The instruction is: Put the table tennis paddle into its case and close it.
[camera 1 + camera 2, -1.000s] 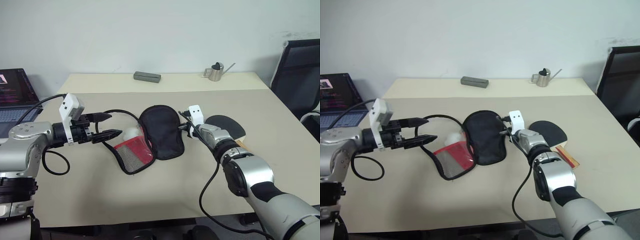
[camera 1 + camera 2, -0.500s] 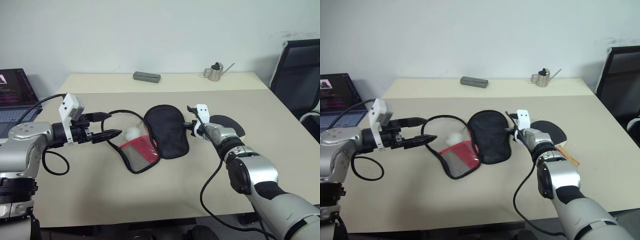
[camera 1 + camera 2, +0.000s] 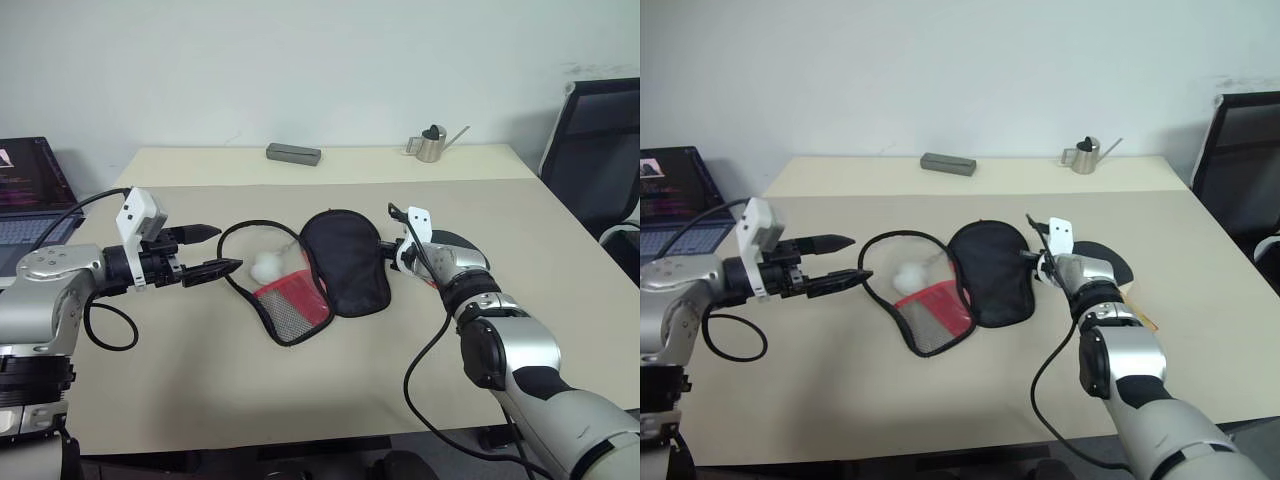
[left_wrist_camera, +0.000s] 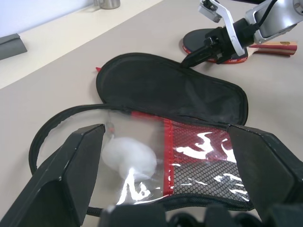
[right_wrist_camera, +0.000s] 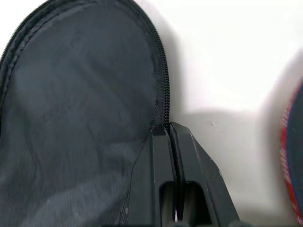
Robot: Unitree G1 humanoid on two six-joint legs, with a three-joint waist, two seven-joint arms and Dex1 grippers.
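The case (image 3: pixel 345 262) lies unzipped and spread flat mid-table, its black flap to the right, its red mesh half (image 3: pixel 293 305) and white fluffy charm (image 3: pixel 266 266) to the left. My right gripper (image 3: pixel 383 248) is shut on the flap's zipper edge, as the right wrist view shows (image 5: pixel 170 137). The table tennis paddle (image 3: pixel 455 240) lies flat just behind that wrist, partly hidden by it; its black face and red edge show in the left wrist view (image 4: pixel 194 40). My left gripper (image 3: pixel 225 248) hovers open at the case's left rim, holding nothing.
A small grey box (image 3: pixel 294 153) and a metal watering can (image 3: pixel 432 143) stand along the table's far edge. A laptop (image 3: pixel 30 190) sits at the far left and a black office chair (image 3: pixel 600 150) at the right.
My right gripper has moved right while rolling, dragging the case to the right across the table and closer to the paddle. The left gripper has stayed still and open.
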